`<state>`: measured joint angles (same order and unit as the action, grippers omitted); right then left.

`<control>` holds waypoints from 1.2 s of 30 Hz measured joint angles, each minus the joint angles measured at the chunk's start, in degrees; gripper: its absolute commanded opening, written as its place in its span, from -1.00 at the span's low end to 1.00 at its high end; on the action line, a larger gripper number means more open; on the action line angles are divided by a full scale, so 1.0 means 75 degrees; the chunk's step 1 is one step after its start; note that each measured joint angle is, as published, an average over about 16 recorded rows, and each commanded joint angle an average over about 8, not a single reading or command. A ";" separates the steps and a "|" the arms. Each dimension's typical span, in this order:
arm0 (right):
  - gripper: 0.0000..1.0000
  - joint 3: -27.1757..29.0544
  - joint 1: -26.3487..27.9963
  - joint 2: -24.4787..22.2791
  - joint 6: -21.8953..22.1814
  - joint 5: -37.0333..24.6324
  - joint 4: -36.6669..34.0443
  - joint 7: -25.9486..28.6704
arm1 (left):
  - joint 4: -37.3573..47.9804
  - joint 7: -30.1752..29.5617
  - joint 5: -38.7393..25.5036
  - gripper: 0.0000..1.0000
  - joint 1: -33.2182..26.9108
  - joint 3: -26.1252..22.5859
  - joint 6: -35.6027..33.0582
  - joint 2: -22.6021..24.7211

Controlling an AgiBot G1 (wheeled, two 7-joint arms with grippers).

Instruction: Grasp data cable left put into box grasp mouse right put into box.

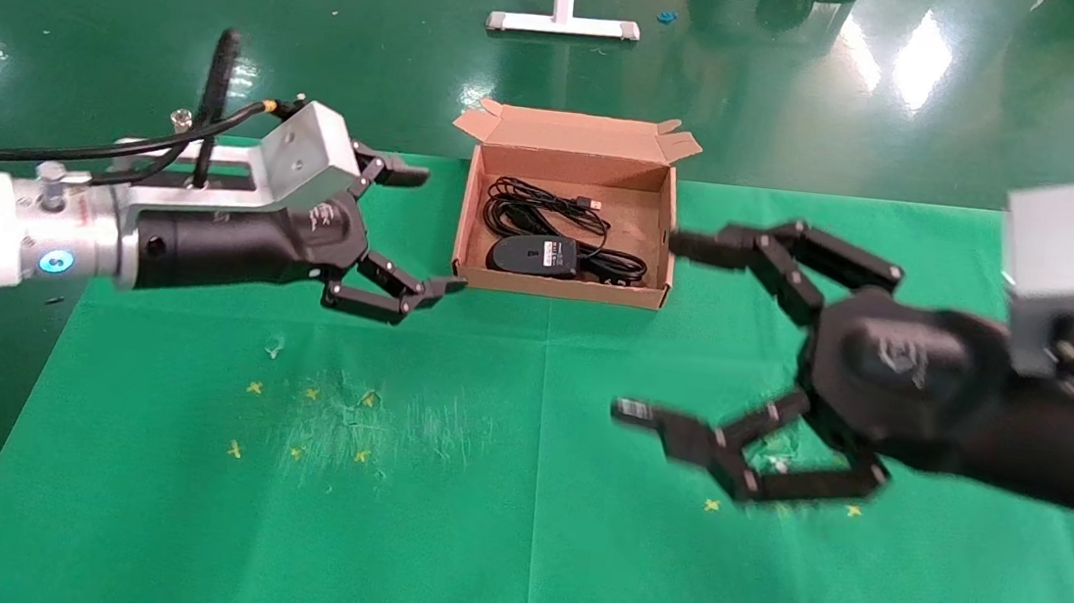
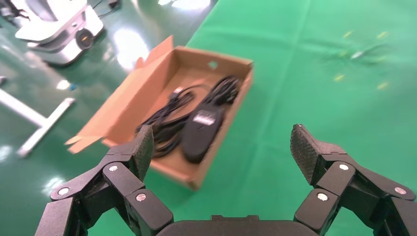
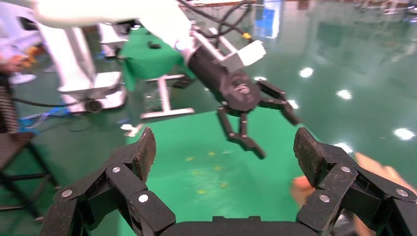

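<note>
Already, the mouse (image 1: 534, 254) is seen lying inside the box (image 1: 562, 288), label side up, with the data cable (image 1: 546, 206) apparently coiled beside it toward 12 o'clock, though the two black cords are hard to separate. The box sits at the green mat's (image 1: 440, 489) 12 o'clock edge. The left gripper (image 1: 425, 232) is held at the box's 9 o'clock, fingers spread, nothing between them. The right gripper (image 1: 662, 328) is held at its 4 o'clock, likewise splayed and unloaded.
</note>
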<state>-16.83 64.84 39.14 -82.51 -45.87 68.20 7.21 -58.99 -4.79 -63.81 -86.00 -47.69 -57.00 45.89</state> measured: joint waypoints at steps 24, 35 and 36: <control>1.00 0.0096 -0.0430 -0.0552 -0.0424 0.0541 0.0709 0.0464 | -0.1404 -0.0574 0.2113 1.00 0.2352 0.3049 -0.2762 -0.1046; 1.00 0.0094 -0.0436 -0.0561 -0.0427 0.0554 0.0717 0.0463 | -0.1918 -0.0777 0.2888 1.00 0.3212 0.4168 -0.3773 -0.1427; 1.00 0.0094 -0.0436 -0.0561 -0.0427 0.0555 0.0718 0.0463 | -0.1940 -0.0786 0.2922 1.00 0.3250 0.4217 -0.3817 -0.1444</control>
<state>-16.13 61.56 34.93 -85.72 -41.71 73.58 10.69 -73.55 -10.68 -41.90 -61.62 -16.06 -85.63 35.06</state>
